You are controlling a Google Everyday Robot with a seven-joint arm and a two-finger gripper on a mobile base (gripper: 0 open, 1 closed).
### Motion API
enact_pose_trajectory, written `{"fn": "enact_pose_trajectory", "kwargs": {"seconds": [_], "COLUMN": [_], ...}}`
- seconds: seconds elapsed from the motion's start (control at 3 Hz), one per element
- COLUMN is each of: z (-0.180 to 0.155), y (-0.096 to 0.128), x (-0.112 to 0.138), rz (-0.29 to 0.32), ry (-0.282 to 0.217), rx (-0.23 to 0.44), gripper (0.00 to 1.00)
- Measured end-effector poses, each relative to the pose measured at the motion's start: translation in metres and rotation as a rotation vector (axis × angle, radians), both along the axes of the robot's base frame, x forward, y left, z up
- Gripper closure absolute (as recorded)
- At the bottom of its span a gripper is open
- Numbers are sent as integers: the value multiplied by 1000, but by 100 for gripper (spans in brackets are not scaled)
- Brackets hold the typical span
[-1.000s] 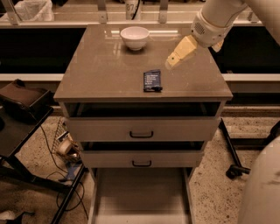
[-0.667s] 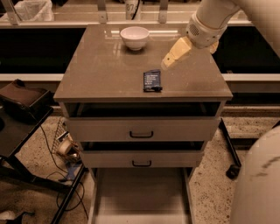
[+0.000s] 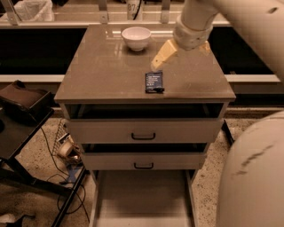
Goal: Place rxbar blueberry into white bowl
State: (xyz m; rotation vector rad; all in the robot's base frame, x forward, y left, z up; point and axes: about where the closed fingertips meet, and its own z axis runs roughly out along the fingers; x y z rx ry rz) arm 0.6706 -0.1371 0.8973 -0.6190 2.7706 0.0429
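Note:
The rxbar blueberry lies flat on the brown cabinet top, near its front edge, dark navy with pale text. The white bowl stands upright at the back of the top, left of centre. My gripper hangs from the white arm at the upper right, just above and behind the bar, its pale fingers pointing down and left toward the bar. It holds nothing.
The cabinet has two drawers slightly open below the top. A dark stand sits to the left, with cables on the floor. A counter with containers runs behind. The robot's white body fills the lower right.
The arm and gripper have moved left and down, from well right of the bar to just above its far end. The bar and bowl have not moved.

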Motion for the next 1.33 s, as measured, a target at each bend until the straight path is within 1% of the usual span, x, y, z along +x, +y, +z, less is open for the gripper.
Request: {"fn": "enact_pose_trajectory", "kwargs": {"seconds": [0.33, 0.67, 1.0, 1.33], "z": [-10, -20, -22, -35], "y": [7, 9, 10, 17], "x": [10, 18, 21, 19], "rz": [-110, -204, -214, -248], "ry": [19, 44, 46, 97], "rx": [-125, -223, -221, -199], "gripper": [0, 0, 0, 0]}}
